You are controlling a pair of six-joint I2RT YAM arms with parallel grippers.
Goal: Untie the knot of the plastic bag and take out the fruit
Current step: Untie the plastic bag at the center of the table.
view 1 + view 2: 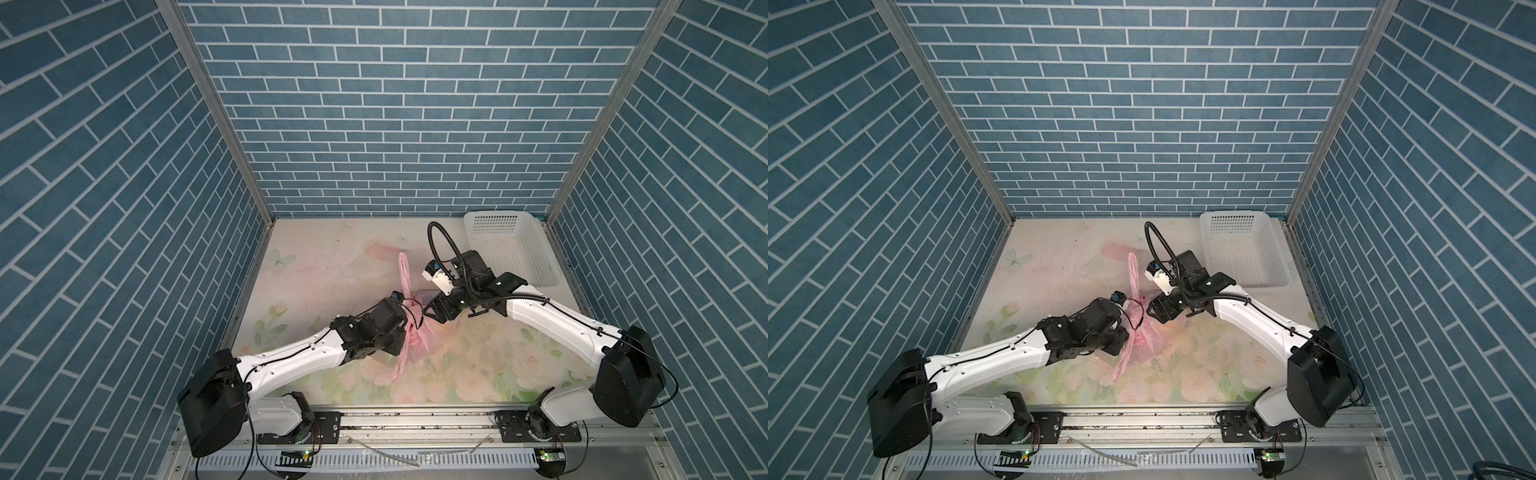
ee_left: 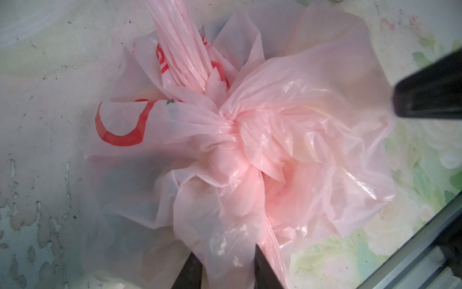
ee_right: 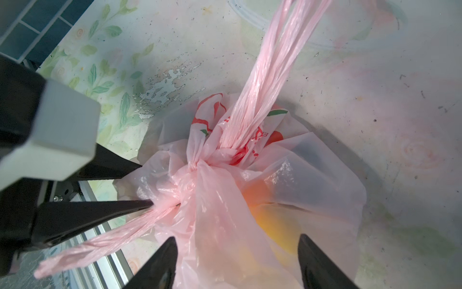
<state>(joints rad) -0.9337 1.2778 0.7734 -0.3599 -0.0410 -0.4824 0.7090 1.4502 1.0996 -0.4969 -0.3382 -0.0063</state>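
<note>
So the plastic bag (image 2: 312,140) is that super thin see-through pink film, glossy and crinkly, with shiny wrinkled strands bunched tight at the knot (image 3: 200,162). The table cover (image 3: 375,87) looks like a smooth printed floral sheet, scuffed and flaking in patches, and the basket (image 1: 536,253) is white perforated plastic, kinda matt. The front rail (image 1: 415,415) is bare metal with a dull silvery finish, pretty grimy too.

Both top views look down from high up at the whole table (image 1: 316,266). The wrist cameras sit just behind the left claw (image 2: 225,250) and right claw (image 3: 237,236), close above one shared bag (image 2: 300,130).
</note>
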